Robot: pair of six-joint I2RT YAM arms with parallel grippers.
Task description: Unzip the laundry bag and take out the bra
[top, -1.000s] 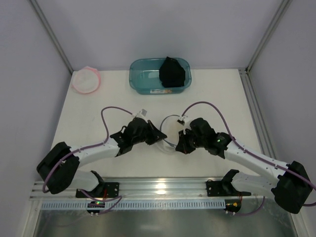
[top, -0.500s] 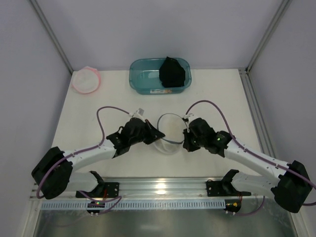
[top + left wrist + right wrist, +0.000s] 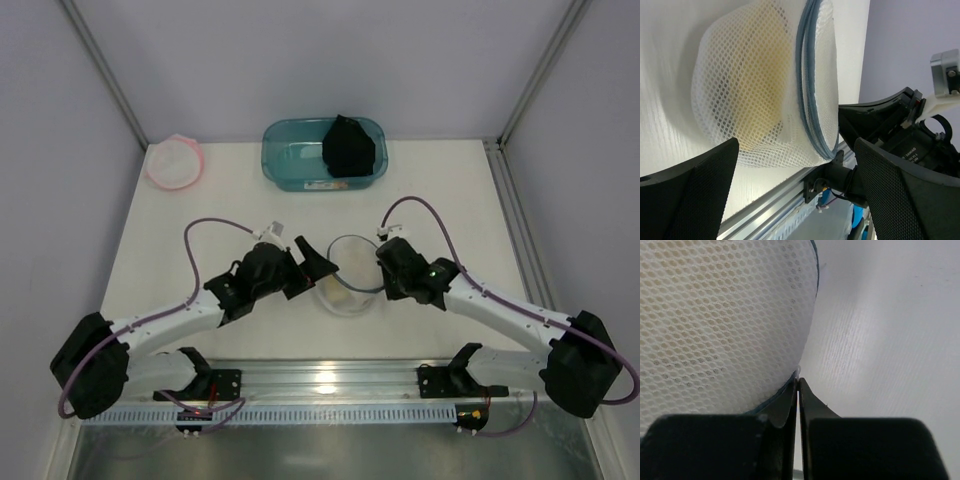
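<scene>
The laundry bag [image 3: 352, 276], white mesh with a grey-blue rim, sits mid-table between both arms. In the left wrist view the laundry bag [image 3: 755, 85] stands upright, and a pale beige shape, apparently the bra [image 3: 760, 75], shows through the mesh. My left gripper [image 3: 322, 267] is open just left of the bag, its fingers [image 3: 695, 190] wide apart and holding nothing. My right gripper [image 3: 383, 274] is shut on the bag's rim at its right side. In the right wrist view the right gripper [image 3: 798, 381] pinches a small white tab at the rim of the laundry bag [image 3: 725, 320].
A teal tub [image 3: 285, 155] with a black garment [image 3: 348, 146] stands at the back centre. A pink-rimmed round mesh bag [image 3: 173, 163] lies at the back left. The aluminium rail [image 3: 320, 380] runs along the near edge.
My left gripper has opened and let go of the bag. The bag has rounded out and shifted slightly right; my right gripper stays shut on its rim and has moved away from the rail.
</scene>
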